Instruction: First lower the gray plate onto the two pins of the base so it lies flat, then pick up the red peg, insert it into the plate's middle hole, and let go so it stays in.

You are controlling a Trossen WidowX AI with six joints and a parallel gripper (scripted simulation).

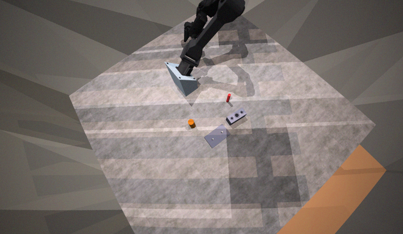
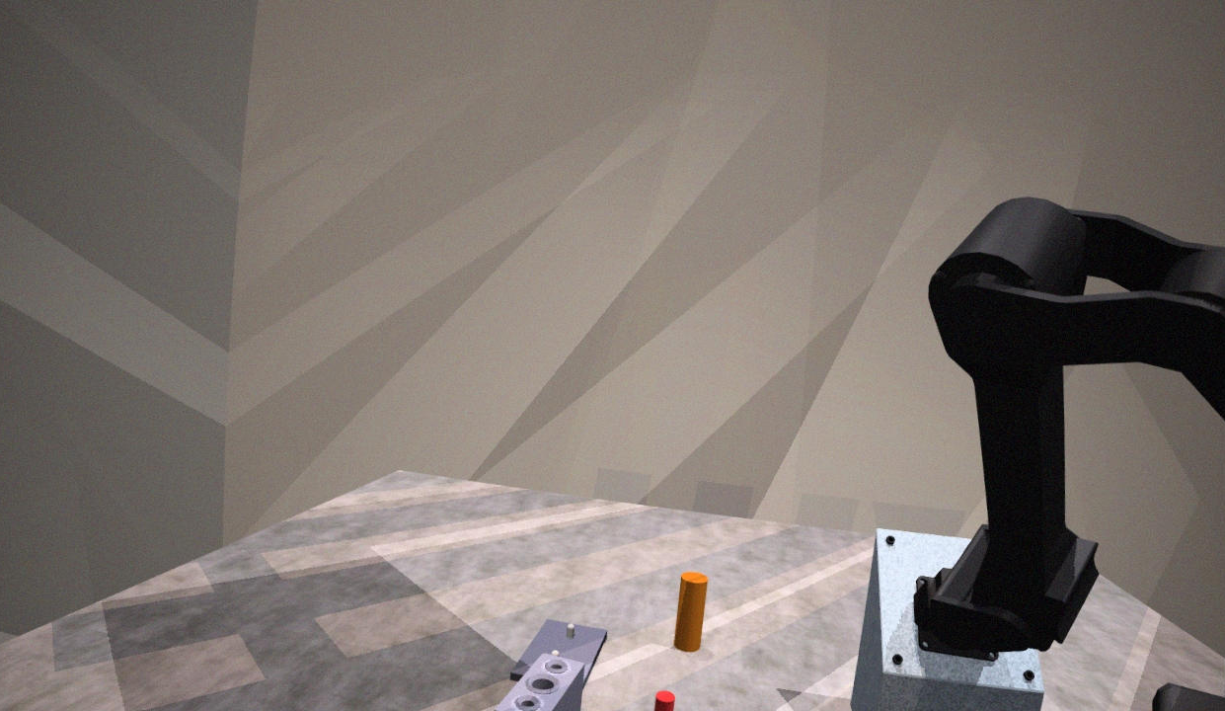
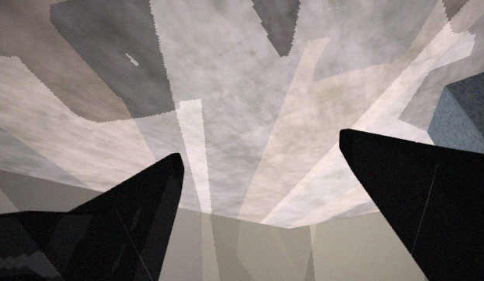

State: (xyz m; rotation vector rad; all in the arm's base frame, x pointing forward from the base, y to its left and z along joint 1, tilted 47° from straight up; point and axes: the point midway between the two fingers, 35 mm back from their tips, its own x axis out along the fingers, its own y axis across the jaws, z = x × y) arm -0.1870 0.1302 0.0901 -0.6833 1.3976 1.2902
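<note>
The gray plate (image 1: 234, 116) (image 2: 561, 680), a thick block with three holes facing up, stands on the table beside the base, apart from it in the top view. The flat gray base (image 1: 217, 136) (image 2: 545, 640) has two short pins pointing up, with nothing on them. The red peg (image 1: 228, 97) (image 2: 663, 701) stands upright near the plate; the exterior view shows only its top. My gripper (image 3: 260, 149) is open and empty, far from all three, by the folded arm. Its fingertips are hard to make out in the top view.
An orange cylinder (image 1: 191, 123) (image 2: 691, 611) stands upright left of the base in the top view. The arm is mounted on a blue-gray pedestal (image 1: 188, 86) (image 2: 894, 609) (image 3: 454, 121). An orange surface (image 1: 336, 197) lies beyond the table's lower right edge.
</note>
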